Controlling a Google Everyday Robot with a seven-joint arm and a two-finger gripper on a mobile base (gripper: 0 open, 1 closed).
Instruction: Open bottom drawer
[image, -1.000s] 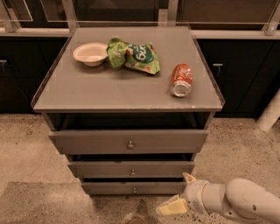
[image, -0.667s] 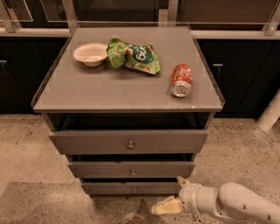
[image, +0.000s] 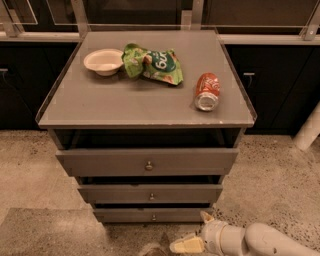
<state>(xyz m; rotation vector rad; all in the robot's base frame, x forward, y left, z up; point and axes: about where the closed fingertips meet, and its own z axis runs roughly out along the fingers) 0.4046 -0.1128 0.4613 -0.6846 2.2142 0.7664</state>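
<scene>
gripper low over the floor, just below-right of the bottom drawer, fingers spread, gripping nothing; well off the drawer's knob

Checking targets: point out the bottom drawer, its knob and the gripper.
bottom drawer (image: 125, 215), camera view, front panel, left part
knob (image: 153, 217), camera view, centre
gripper (image: 189, 231), camera view, lower right, midway between fingertips

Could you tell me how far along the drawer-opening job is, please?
Nothing looks done yet: the bottom drawer sits furthest back of the three fronts, its knob untouched. In hand: the gripper hangs low by the drawer's right end, fingers apart, empty. Left: reach the knob, grip it and pull.
</scene>
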